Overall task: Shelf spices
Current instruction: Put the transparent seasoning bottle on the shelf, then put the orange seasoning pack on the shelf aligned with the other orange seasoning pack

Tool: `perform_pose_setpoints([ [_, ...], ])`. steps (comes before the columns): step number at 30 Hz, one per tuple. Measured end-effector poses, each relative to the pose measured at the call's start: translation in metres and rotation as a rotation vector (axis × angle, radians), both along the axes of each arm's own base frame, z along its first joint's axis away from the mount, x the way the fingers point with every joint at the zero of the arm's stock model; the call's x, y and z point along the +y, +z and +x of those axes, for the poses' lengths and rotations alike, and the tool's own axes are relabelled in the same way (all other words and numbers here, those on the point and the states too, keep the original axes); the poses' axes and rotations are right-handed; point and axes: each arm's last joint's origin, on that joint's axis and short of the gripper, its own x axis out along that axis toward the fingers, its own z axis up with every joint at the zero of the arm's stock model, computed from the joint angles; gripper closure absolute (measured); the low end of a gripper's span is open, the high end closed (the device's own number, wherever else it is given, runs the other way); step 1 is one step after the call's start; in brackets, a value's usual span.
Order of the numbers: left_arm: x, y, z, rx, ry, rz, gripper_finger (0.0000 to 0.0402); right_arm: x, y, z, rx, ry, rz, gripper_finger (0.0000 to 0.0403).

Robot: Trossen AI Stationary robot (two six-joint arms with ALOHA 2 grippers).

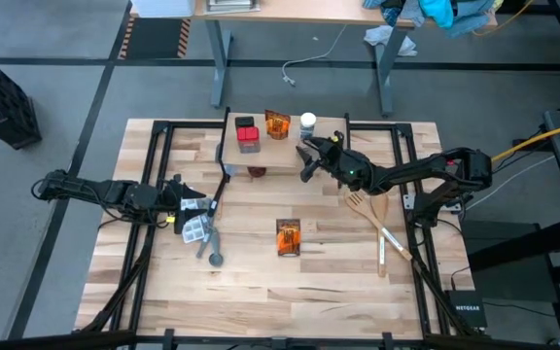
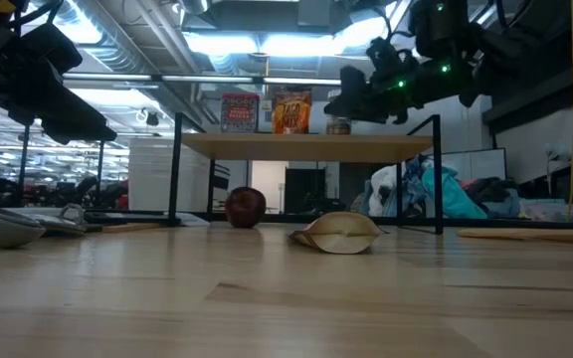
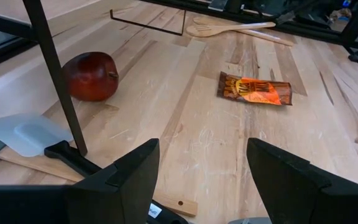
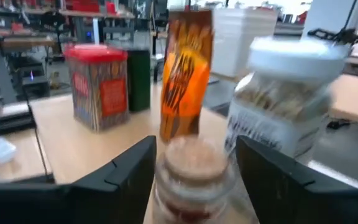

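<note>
Bright, even overhead light on the worktop (image 1: 261, 282), ceiling strip lights glaring in the low view, soft short shadows, right wrist view blurred, nearest jar (image 4: 194, 171) smeared

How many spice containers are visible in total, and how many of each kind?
Packets: 2 (upright orange packet, flat orange packet)
Jars: 2 (white-capped jar, small brown-capped jar)
Boxes and tins: 2 (red-topped box, dark tin)
Total: 6

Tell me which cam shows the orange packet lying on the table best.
Left wrist view: the orange packet lies flat, unobstructed, print visible. High view shows it small; low view shows it edge-on; right wrist view misses it.
</note>
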Motion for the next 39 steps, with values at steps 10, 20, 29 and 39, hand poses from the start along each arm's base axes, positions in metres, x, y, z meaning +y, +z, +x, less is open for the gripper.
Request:
perform_pose_setpoints([
  [10, 0.0, 0.0, 0.0, 0.0, 0.0, 0.0, 0.0167, 0.003, 0.028, -0.014, -0.026, -0.022, -0.054, 0.0176],
  [20, 0.0, 0.0, 0.0, 0.0, 0.0, 0.0, 0.0167, 0.029, 0.061, -0.025, -0.121, 0.188, -0.118, 0.0176],
  [29, 0.0, 0.0, 0.0, 0.0, 0.0, 0.0, 0.0167, 0.098, 0.088, -0.041, -0.157, 0.421, -0.236, 0.0176],
  [39, 0.0, 0.0, 0.0, 0.0, 0.0, 0.0, 0.0167, 0.142, 0.076, -0.045, -0.101, 0.615, -0.132, 0.0176],
])
